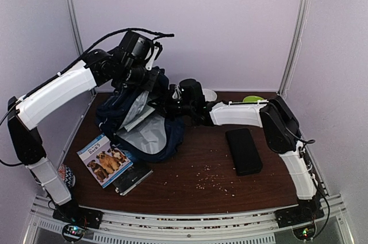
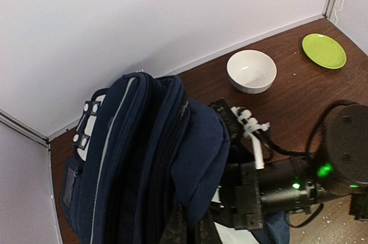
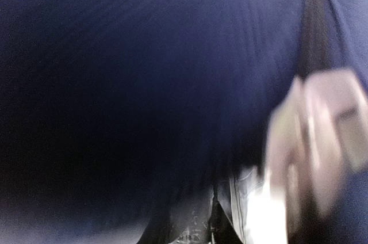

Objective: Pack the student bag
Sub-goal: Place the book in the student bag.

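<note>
The student bag (image 1: 144, 132) is a navy backpack standing at the back left of the table, its grey-lined main compartment gaping open with a white sheet inside. My left gripper (image 1: 142, 78) is above the bag's top. In the left wrist view its fingers (image 2: 183, 229) are shut on a fold of the bag's navy fabric (image 2: 190, 140) and hold it up. My right gripper (image 1: 172, 106) reaches in from the right at the bag's opening. The right wrist view is blurred and filled with navy fabric (image 3: 144, 83); the fingertips (image 3: 195, 227) are slightly apart, holding a thin item.
A book with dogs on its cover (image 1: 103, 160) lies front left over a black item (image 1: 133, 178). A black flat case (image 1: 243, 151) lies right of centre. A white bowl (image 2: 250, 70) and a green plate (image 2: 324, 50) sit at the back. Crumbs are scattered on the table (image 1: 213, 178).
</note>
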`<action>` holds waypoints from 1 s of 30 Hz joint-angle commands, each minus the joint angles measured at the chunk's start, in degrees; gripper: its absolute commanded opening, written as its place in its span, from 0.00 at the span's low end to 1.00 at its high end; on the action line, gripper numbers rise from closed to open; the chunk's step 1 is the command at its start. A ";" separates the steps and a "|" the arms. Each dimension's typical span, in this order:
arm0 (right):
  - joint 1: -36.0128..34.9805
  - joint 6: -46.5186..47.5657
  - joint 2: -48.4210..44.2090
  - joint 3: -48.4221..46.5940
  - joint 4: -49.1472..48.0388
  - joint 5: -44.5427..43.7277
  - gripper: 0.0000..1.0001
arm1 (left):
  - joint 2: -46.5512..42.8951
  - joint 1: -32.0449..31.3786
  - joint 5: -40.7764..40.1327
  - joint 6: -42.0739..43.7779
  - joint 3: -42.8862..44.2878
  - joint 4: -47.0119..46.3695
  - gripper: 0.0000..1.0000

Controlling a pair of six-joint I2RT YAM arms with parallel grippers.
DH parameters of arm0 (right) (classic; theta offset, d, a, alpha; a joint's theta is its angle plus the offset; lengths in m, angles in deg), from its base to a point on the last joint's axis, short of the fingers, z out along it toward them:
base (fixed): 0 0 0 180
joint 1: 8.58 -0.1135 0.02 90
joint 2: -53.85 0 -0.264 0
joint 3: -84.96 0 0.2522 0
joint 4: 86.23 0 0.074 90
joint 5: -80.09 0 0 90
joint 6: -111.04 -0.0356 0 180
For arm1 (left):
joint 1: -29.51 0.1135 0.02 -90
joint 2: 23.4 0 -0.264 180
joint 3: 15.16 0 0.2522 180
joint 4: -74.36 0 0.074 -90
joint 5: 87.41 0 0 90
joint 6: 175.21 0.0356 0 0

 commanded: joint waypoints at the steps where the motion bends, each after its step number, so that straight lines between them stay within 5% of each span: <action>1: -0.04 2.92 5.32 -12.04 2.08 -3.83 0.00 | -2.50 -0.66 7.13 -0.90 1.41 -10.33 0.00; 7: 0.18 3.40 15.18 -24.24 14.16 -6.07 0.00 | -2.75 -0.66 11.28 -0.98 0.87 -12.05 0.00; 12: 0.24 1.85 19.74 -29.77 13.39 -4.03 0.00 | -2.57 -0.68 12.78 -1.85 -0.18 -13.23 0.00; 22: 1.18 1.52 -1.50 -8.66 -7.65 1.93 0.00 | -2.03 0.43 -1.69 -0.42 -1.95 -11.32 0.00; 30: 1.63 6.83 -13.61 7.70 -3.00 2.96 0.00 | -2.22 2.15 -4.18 -0.13 -1.49 -11.00 0.00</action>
